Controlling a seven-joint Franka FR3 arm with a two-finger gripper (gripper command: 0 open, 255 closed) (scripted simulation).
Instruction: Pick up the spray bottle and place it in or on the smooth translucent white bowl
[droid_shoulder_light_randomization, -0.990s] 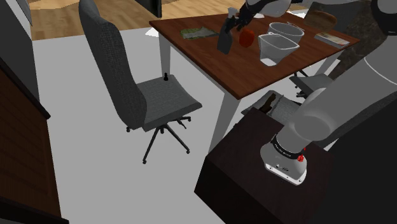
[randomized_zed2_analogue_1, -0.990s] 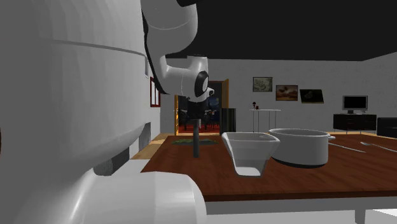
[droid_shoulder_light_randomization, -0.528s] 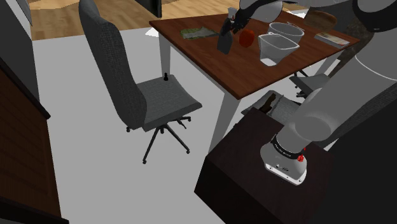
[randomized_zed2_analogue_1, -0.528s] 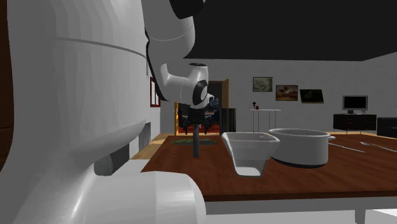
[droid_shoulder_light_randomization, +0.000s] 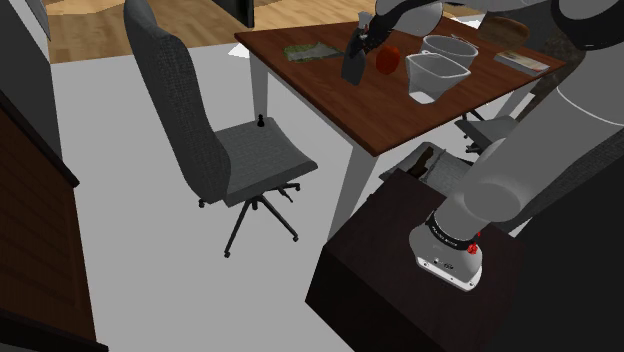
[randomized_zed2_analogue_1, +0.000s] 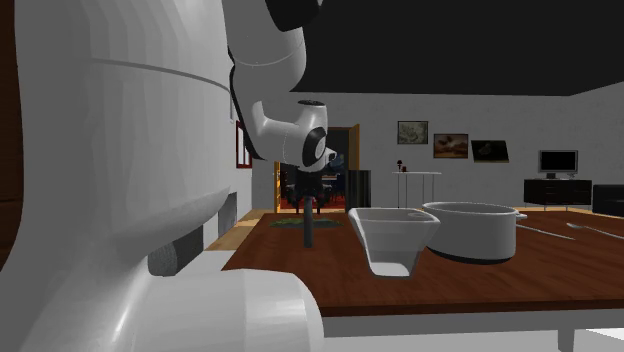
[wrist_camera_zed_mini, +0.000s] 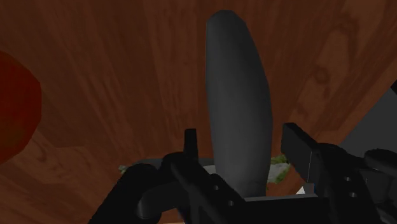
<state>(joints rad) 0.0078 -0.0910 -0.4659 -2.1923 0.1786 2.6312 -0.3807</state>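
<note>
Grey office chair (droid_shoulder_light_randomization: 190, 110) beside dark wooden table (droid_shoulder_light_randomization: 320, 85) | grey floor (droid_shoulder_light_randomization: 130, 260), wood boards (droid_shoulder_light_randomization: 90, 30) beyond | white wall (randomized_zed2_analogue_1: 480, 115) with three framed pictures (randomized_zed2_analogue_1: 450, 146), television (randomized_zed2_analogue_1: 557, 161) on low cabinet (randomized_zed2_analogue_1: 560, 191)

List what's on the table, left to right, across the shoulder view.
Flat greenish booklet → dark spray bottle → red round object → white tapered bowl → flat pale item at the far right end.

Dark grey spray bottle (wrist_camera_zed_mini: 236, 95), red-brown table (wrist_camera_zed_mini: 127, 76)
</note>
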